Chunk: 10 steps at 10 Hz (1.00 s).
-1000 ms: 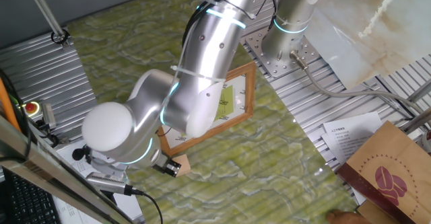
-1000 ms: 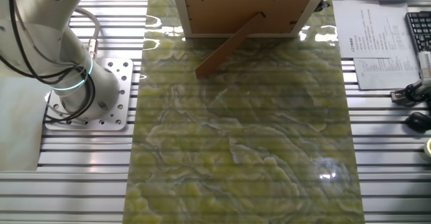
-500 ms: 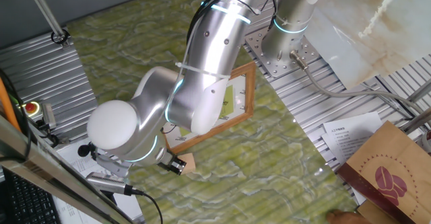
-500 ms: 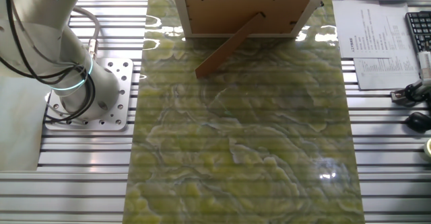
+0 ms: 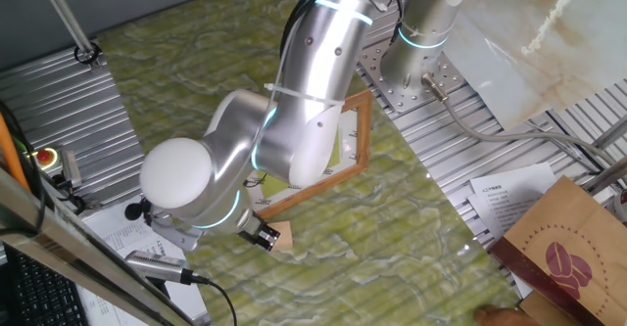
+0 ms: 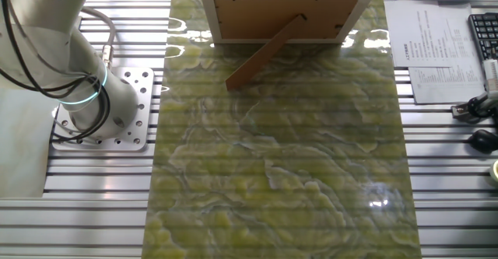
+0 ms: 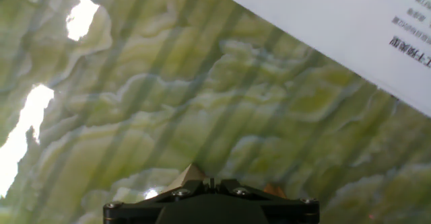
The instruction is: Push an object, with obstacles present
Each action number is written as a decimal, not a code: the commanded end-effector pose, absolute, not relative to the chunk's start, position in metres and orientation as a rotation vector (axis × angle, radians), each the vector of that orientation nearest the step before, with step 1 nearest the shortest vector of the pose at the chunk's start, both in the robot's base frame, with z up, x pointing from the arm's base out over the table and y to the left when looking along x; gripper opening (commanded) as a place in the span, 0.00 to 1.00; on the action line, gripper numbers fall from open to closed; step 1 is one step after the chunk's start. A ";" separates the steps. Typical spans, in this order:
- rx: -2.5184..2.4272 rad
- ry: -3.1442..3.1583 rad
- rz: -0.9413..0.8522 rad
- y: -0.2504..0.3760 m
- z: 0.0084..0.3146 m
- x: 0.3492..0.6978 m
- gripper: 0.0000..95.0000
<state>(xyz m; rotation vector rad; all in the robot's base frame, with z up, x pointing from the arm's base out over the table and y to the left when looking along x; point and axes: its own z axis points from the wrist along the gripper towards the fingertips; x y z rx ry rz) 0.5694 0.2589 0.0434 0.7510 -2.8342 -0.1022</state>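
Observation:
The small wooden cube [image 5: 284, 235] rests on the green marbled mat near its front edge, just below the picture frame [image 5: 355, 135]. My gripper [image 5: 262, 236] is low on the cube's left side, its dark tip against it, fingers shut with nothing held. In the hand view the gripper [image 7: 210, 183] fills the bottom edge and a corner of the cube [image 7: 191, 174] peeks out just past it. The other fixed view shows the frame's back [image 6: 284, 14] propped on its stand at the mat's far end; cube and gripper are out of sight there.
A brown coffee-bean paper bag [image 5: 568, 248] and printed sheets [image 5: 509, 194] lie right of the mat. The arm's base [image 6: 117, 107] stands on the slatted table. A white sheet [image 7: 337, 29] lies beyond the mat's edge in the hand view.
The arm has swung rightward along the mat's front edge, and the cube has slid a little to the right ahead of the gripper. The picture frame has not moved.

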 end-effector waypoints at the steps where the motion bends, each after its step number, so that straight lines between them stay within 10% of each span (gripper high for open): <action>1: 0.757 -2.827 -0.113 0.258 0.045 0.565 0.00; 10: 0.670 -2.856 -0.139 0.255 0.052 0.559 0.00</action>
